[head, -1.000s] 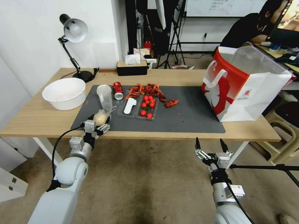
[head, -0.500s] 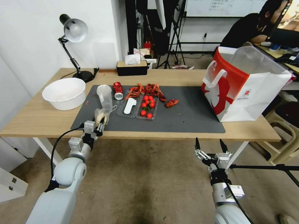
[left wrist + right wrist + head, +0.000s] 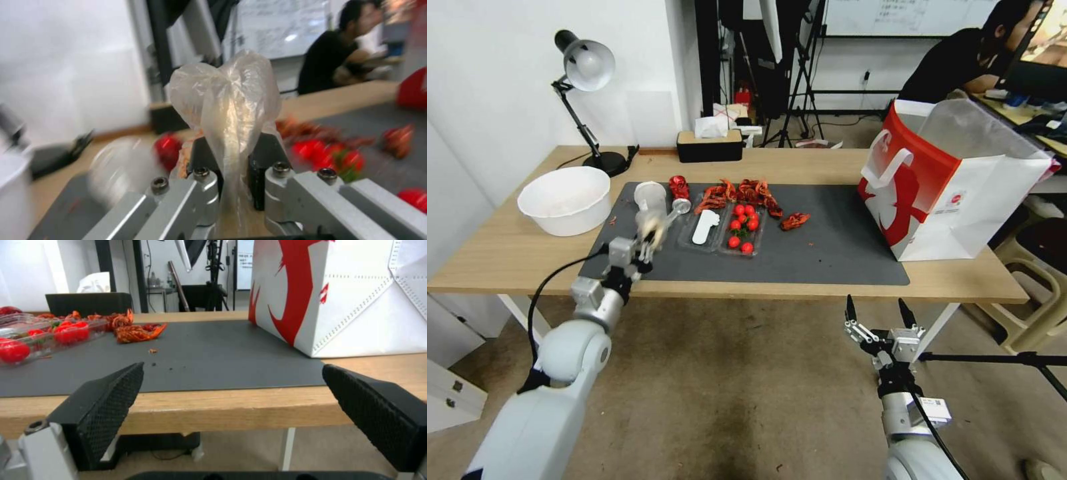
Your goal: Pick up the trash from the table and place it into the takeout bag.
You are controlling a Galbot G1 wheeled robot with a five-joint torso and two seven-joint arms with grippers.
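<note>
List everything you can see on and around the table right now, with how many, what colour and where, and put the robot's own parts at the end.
table: one, light wood, across the view
mat: one, dark grey, mid-table
takeout bag: one, red and white, right end of the table, upright
clear bag: one, beige lump inside, held above the mat's near left part
plastic cup: one, clear, mat's left part
can: one, red, crushed, beside the cup
tray: one, clear, mid-mat, holding red tomatoes
shells: a red heap behind the tray
bowl: one, white, left of the mat
lamp: one, black, far left corner
tissue box: one, black, far edge
left gripper: jaws shut on the clear bag
right gripper: jaws open, below the table's near edge
</note>
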